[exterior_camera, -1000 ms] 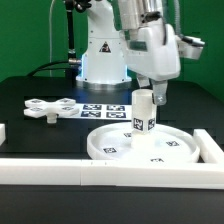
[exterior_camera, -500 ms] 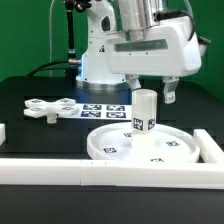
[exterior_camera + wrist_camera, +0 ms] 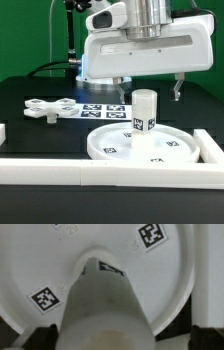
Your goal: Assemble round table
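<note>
Jaws wide apart, the gripper (image 3: 150, 92) straddles the leg (image 3: 144, 112) upright on the disc (image 3: 176, 150). Centre, then close squarely, keeping it plumb.

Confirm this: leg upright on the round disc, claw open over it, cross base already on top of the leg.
Not the base: the exterior view shows the cross base lying on the table, apart from the leg. The rest holds.

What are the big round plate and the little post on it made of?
The round disc looks like white plastic, smooth and matte, with a moulded rim. The short leg on it has the same even white look, probably plastic too.
</note>
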`<state>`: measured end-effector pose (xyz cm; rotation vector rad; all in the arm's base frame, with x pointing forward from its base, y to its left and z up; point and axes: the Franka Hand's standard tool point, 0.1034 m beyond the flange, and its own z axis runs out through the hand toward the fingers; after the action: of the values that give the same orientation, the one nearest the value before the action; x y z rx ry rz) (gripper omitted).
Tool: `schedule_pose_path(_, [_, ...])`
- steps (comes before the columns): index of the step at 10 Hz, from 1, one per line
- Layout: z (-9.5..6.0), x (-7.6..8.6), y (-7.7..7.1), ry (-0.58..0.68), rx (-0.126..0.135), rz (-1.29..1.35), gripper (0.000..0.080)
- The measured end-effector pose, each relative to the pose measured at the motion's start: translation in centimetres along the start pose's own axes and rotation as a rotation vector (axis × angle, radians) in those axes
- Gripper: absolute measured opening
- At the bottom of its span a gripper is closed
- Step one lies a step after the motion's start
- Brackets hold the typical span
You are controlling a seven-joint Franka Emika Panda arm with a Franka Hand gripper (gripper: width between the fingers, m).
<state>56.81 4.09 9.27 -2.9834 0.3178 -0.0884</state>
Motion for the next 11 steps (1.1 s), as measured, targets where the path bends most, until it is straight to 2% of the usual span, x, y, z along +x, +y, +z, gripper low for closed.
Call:
schedule_pose_path(4, [0.05, -0.01, 0.09, -0.001, -0.001, -0.223, 0.0649])
schedule_pose_path(6, [0.02, 0.19, 0.33, 0.005, -0.03, -0.495, 0.0649])
schedule_pose_path(8, [-0.14, 0.38, 0.44, -0.007, -0.042, -0.751, 0.0649])
schedule_pose_path(11, [-0.36, 0.55, -0.35, -0.031, -0.071, -1.047, 0.0649])
